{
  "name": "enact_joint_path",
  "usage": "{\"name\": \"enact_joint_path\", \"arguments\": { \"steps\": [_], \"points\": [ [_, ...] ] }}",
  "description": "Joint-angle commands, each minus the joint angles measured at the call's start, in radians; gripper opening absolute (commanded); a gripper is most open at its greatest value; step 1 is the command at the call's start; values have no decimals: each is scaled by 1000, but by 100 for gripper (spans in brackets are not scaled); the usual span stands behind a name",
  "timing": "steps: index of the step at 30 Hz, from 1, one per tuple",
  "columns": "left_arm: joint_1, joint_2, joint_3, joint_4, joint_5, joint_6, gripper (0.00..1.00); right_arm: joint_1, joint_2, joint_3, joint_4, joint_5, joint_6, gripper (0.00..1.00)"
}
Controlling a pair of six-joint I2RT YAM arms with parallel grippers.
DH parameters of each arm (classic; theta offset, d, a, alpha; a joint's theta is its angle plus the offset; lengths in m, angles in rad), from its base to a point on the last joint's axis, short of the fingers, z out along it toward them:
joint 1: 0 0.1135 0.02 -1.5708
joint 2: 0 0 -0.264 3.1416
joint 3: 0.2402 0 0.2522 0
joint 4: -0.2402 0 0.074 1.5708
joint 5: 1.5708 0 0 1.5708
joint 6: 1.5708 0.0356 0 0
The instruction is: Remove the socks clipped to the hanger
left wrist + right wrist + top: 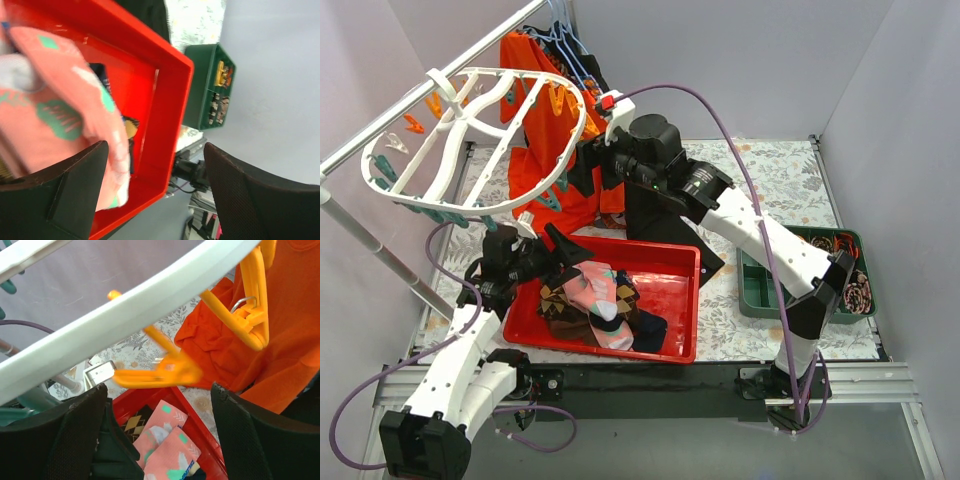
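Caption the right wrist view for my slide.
Open right gripper facing the hanger and its orange clips, socks in red tray.

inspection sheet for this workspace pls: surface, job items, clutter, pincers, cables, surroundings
surface: floral-patterned table cover, no spills seen
job's things: white plastic oval drying frame hangs at upper left, no sock seen clipped to it; mixed fabric socks piled in the red plastic tray
clutter: orange shirt and long black garment behind the tray; green plastic bin of small items on the right
grippers: left pincer open over the tray, beside a pink sock; right pincer open just below an orange plastic clip
cables: purple cables loop off both arms
surroundings: plain grey walls; metal rail
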Motion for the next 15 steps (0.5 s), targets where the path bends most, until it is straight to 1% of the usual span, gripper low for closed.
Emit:
{"name": "enact_joint_path", "arguments": {
  "steps": [1, 3, 4, 5, 7, 9, 11, 14, 15],
  "points": [
    [-2, 23, 4, 185, 157, -60, 76, -1, -97, -37, -4, 51, 23, 88],
    [-4, 29, -30, 265, 203, -114, 75, 1, -135, -85, -13, 80, 26, 89],
    [-4, 45, -39, 352, 235, -127, 75, 1, -149, -103, -18, 92, 28, 89],
    [-7, 52, -45, 390, 275, -140, 75, -1, -163, -120, -24, 104, 26, 89],
    [-24, 89, -33, 444, 300, -150, 75, 1, -206, -174, -41, 134, 28, 89],
    [-41, 117, -9, 447, 311, -153, 75, -1, -258, -241, -48, 164, 29, 90],
    [-79, 149, -7, 500, 320, -169, 75, -1, -295, -300, -56, 192, 34, 90],
    [-146, 141, -10, 527, 279, -186, 75, -1, -378, -430, -64, 224, 51, 90],
    [-177, 135, -22, 534, 253, -189, 75, -1, -420, -500, -65, 229, 61, 90]
  ]
}}
